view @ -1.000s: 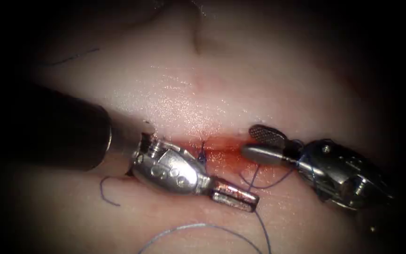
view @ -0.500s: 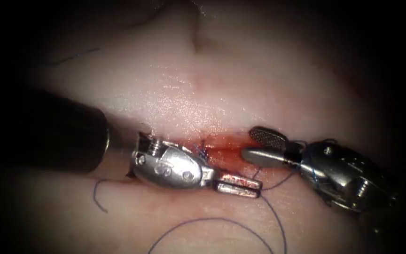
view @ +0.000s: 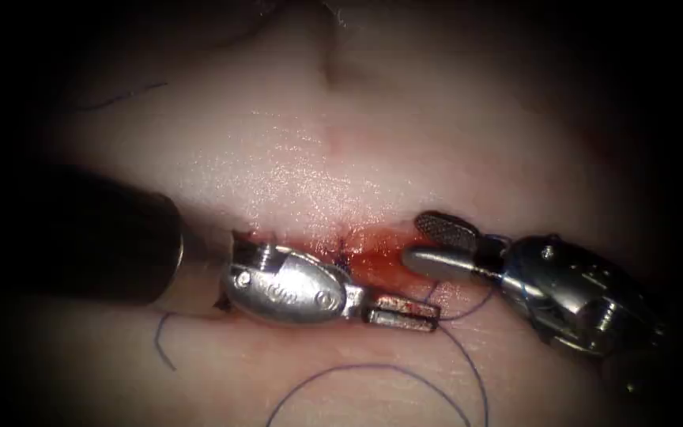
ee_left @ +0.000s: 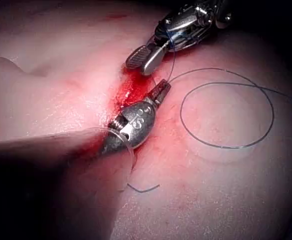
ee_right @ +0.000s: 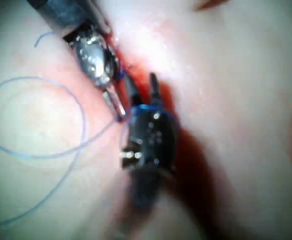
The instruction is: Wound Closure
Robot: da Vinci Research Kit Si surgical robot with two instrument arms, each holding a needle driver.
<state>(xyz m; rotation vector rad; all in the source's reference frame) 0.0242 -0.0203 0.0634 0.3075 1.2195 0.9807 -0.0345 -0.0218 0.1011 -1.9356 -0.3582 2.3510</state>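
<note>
- The thread [view: 468, 360] is clamped in the closed left tool [view: 405, 314], just below the cut [view: 361, 257].
- The right tool [view: 424, 241] is spread apart, empty, thread wound round its wrist.
- No needle can be made out.

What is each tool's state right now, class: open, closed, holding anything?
Left tool: closed on the thread, on the near side of the cut.
Right tool: open, holding nothing; thread is wrapped around its wrist.

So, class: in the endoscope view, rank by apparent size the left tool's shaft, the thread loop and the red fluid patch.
1. Left shaft, though nearness to the camera inflates it.
2. Thread loop, partly cut off.
3. Red fluid patch.
</note>
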